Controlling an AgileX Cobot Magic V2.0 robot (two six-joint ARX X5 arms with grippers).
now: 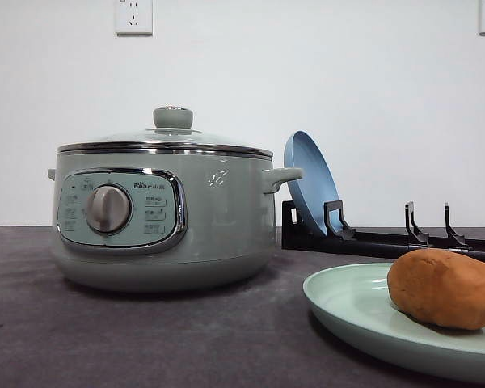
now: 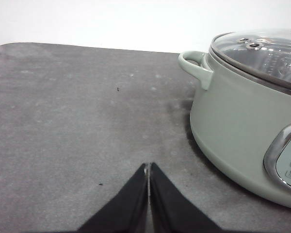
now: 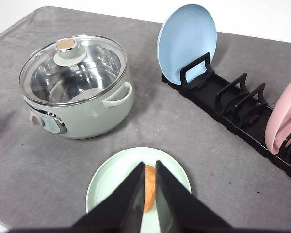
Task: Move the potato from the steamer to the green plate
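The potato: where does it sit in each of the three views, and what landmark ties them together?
Front view: the potato lies on the green plate, at the lower right edge.
Left wrist view: not in this picture.
Right wrist view: it lies on the plate, low in the middle, partly hidden behind the right gripper.
Shared landmark: the steamer.

potato (image 1: 444,288) sits on green plate (image 1: 347,303) | steamer (image 1: 166,214) off to its left, lid on | rack (image 1: 388,241) behind plate, right of steamer | all on tabletop (image 1: 145,339)

Potato (image 1: 444,288) apparently resting on green plate (image 1: 347,301).
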